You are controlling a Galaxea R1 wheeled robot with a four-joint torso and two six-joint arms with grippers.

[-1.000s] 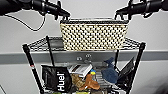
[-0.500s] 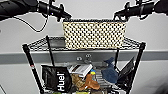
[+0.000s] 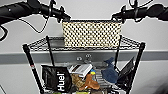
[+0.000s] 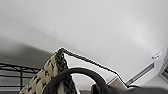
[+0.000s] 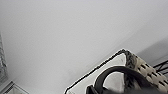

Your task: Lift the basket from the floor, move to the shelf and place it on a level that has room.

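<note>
I see the basket (image 3: 91,34) as cream wicker chequered with dark gaps, its rim a dark braid and its lining pale in my wrist views. Its loop handle (image 4: 75,75) is black. The shelf (image 3: 29,60) is black wire, with a red mark on its front left post. Below the basket, a black pouch (image 3: 56,78) carries white "Huel" lettering; beside that lie a brown object (image 3: 90,83) and a dark blue one (image 3: 109,72). The wall (image 3: 155,37) behind is pale grey, crossed by a darker grey band.

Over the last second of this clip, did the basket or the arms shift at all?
Yes, the basket's right end moved inward, and the right gripper shifted slightly with it. The basket sits at the shelf's top tier, with the left gripper and right gripper at its ends, as before.
</note>
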